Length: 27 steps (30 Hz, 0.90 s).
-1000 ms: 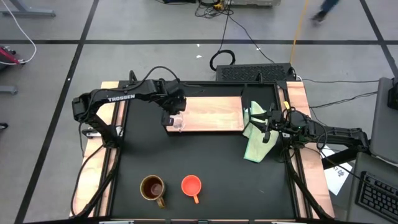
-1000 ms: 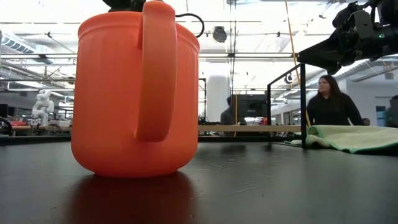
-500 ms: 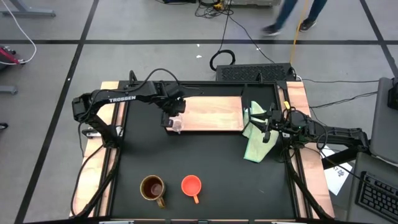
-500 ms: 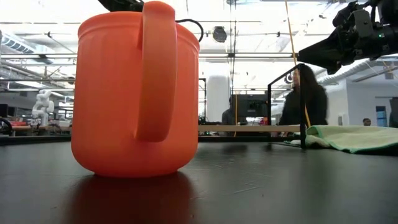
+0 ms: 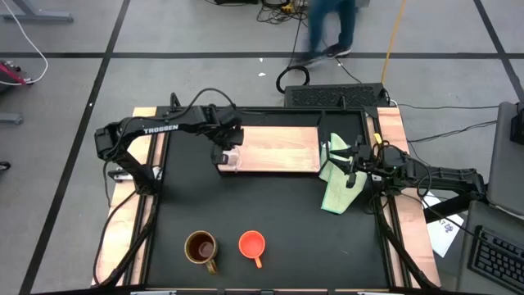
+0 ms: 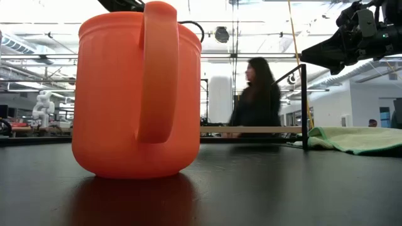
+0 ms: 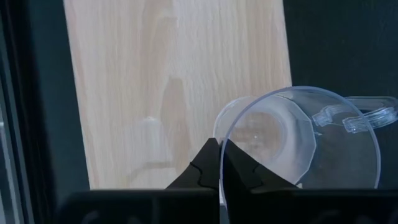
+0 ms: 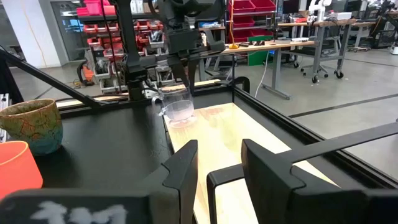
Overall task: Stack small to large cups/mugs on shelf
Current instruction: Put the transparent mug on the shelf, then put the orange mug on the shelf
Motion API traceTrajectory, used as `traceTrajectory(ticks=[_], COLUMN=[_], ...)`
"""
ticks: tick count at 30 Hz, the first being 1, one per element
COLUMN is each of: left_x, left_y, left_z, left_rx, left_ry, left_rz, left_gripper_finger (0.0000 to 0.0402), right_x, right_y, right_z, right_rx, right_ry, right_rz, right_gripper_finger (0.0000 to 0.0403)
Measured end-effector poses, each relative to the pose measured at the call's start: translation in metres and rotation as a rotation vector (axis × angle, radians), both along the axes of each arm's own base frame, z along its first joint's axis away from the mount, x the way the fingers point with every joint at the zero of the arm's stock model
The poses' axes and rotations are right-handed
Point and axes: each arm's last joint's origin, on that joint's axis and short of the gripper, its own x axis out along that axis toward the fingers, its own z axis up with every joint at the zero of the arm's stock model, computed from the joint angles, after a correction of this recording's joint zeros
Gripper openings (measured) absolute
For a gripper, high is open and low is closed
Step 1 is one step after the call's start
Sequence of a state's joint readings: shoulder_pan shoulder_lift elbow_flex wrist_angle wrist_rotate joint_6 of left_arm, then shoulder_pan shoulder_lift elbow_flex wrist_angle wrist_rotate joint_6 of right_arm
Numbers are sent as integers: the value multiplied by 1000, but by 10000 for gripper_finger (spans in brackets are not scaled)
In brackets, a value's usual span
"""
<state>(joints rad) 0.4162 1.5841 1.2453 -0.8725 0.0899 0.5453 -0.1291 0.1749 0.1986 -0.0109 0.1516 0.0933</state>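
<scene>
While your left gripper jaws clamp the clear glass cup at the shelf edge, your right gripper jaws stand apart.

The only lettering I can read is the white word "TROSSEN" printed along my left arm, on the link that runs toward three o'clock from the shoulder at the table's nine o'clock side. Red bins and shelving show in the room past my right wrist, but any labels there are too small to read.
</scene>
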Motion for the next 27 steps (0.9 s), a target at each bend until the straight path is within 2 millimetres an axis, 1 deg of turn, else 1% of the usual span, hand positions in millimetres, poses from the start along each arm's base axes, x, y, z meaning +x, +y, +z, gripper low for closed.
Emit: traceTrajectory(ticks=[12, 15, 24, 27], left_x=[0, 0, 4, 4], left_y=[3, 3, 4, 5], left_z=[0, 1, 2, 2], left_rx=[-13, -14, -4, -2], left_ry=[-22, -25, -70, -71], left_rz=[3, 5, 1, 0], left_gripper_finger=[44, 63, 133, 150], right_x=[0, 0, 0, 0], right_y=[0, 0, 0, 0], right_z=[1, 1, 1, 1], right_rx=[-1, -1, -1, -1], right_ry=[-7, -7, -7, -7], right_rz=[0, 0, 0, 0], right_gripper_finger=[116, 116, 116, 116])
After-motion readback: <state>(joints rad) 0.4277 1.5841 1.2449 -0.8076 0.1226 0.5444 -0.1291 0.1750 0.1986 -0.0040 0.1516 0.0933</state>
